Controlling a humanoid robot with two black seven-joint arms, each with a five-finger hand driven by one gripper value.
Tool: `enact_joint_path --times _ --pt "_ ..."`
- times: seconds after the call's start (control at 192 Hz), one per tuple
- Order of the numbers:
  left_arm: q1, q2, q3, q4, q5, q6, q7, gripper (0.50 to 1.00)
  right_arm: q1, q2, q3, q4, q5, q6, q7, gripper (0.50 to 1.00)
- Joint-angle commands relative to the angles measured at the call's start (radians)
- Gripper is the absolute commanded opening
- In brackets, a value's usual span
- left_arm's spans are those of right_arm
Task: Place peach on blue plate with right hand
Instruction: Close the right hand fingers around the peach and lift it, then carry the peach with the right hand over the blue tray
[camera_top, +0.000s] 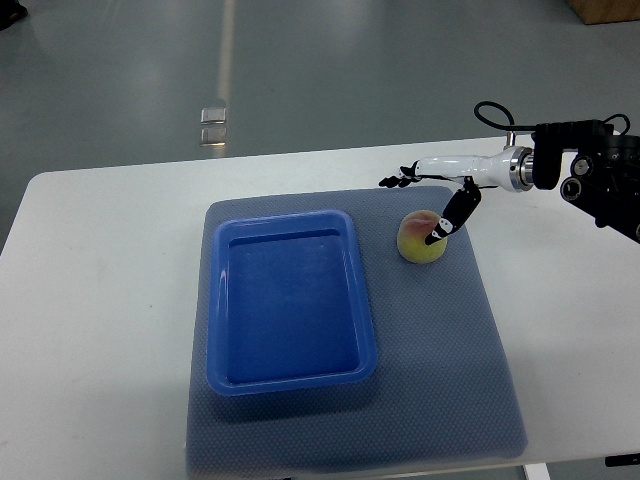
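A yellow-pink peach (418, 240) lies on the grey mat (450, 360), just right of the blue plate's upper right corner. The blue plate (222, 300) is a rectangular tray with nothing in it, on the left half of the mat. My right hand (411, 209) reaches in from the right edge, white with black fingertips. It hovers over the far side of the peach, open. The long fingers (398, 181) stretch left beyond the fruit, and the thumb (452, 214) angles down against the peach's right side. My left arm does not show.
The mat lies on a white table (100, 300) whose far edge meets a grey floor. A small shiny object (212, 127) sits on the floor beyond the table. A brown box corner (605, 10) shows at the top right.
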Motion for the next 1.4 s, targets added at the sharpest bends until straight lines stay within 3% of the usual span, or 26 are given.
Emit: enact_joint_path --times 0.0,0.302,0.307,0.343,0.39,0.395,0.4,0.406,0.437,0.468,0.666,0.769,0.941,1.128,1.393 --pt "0.0 0.0 0.0 -0.001 0.0 0.0 0.0 1.0 -0.03 0.013 -0.004 -0.001 -0.002 -0.034 -0.002 0.934" --pt "0.0 0.0 0.0 0.001 -0.001 0.0 0.0 1.0 -0.082 0.045 -0.009 -0.015 -0.019 -0.071 -0.022 0.926" --pt "0.0 0.0 0.0 0.001 -0.001 0.0 0.0 1.0 -0.085 0.048 -0.007 -0.017 -0.036 -0.085 -0.022 0.879" --pt "0.0 0.0 0.0 0.001 0.0 0.0 0.0 1.0 -0.088 0.049 -0.009 -0.017 -0.043 -0.093 -0.022 0.828" --pt "0.0 0.0 0.0 0.001 0.0 0.0 0.0 1.0 -0.088 0.049 -0.009 -0.017 -0.043 -0.093 -0.022 0.827" --pt "0.0 0.0 0.0 0.001 0.0 0.0 0.0 1.0 -0.091 0.051 -0.01 -0.017 -0.047 -0.103 -0.022 0.678" --pt "0.0 0.0 0.0 0.001 0.0 0.0 0.0 1.0 -0.091 0.051 -0.01 -0.017 -0.047 -0.103 -0.022 0.676" --pt "0.0 0.0 0.0 0.001 0.0 0.0 0.0 1.0 -0.093 0.051 -0.009 -0.017 -0.048 -0.106 -0.022 0.632" --pt "0.0 0.0 0.0 0.001 0.0 0.0 0.0 1.0 -0.091 0.052 -0.01 -0.017 -0.053 -0.108 -0.022 0.552" --pt "0.0 0.0 0.0 0.001 0.0 0.0 0.0 1.0 -0.09 0.051 -0.012 -0.017 -0.059 -0.108 -0.022 0.503" --pt "0.0 0.0 0.0 0.001 -0.001 0.0 0.0 1.0 -0.03 0.019 -0.01 0.011 -0.045 -0.094 -0.022 0.5" --pt "0.0 0.0 0.0 0.001 -0.001 0.0 0.0 1.0 0.079 -0.036 -0.01 0.101 0.01 -0.062 -0.028 0.5" --pt "0.0 0.0 0.0 0.001 -0.001 0.0 0.0 1.0 0.173 -0.023 -0.016 0.135 0.122 -0.056 -0.044 0.5" --pt "0.0 0.0 0.0 0.001 -0.001 0.0 0.0 1.0 0.163 0.143 -0.068 0.115 0.127 -0.091 -0.042 0.5" --pt "0.0 0.0 0.0 0.001 -0.001 0.0 0.0 1.0 0.081 0.353 -0.108 0.0 0.113 -0.143 -0.042 0.5"
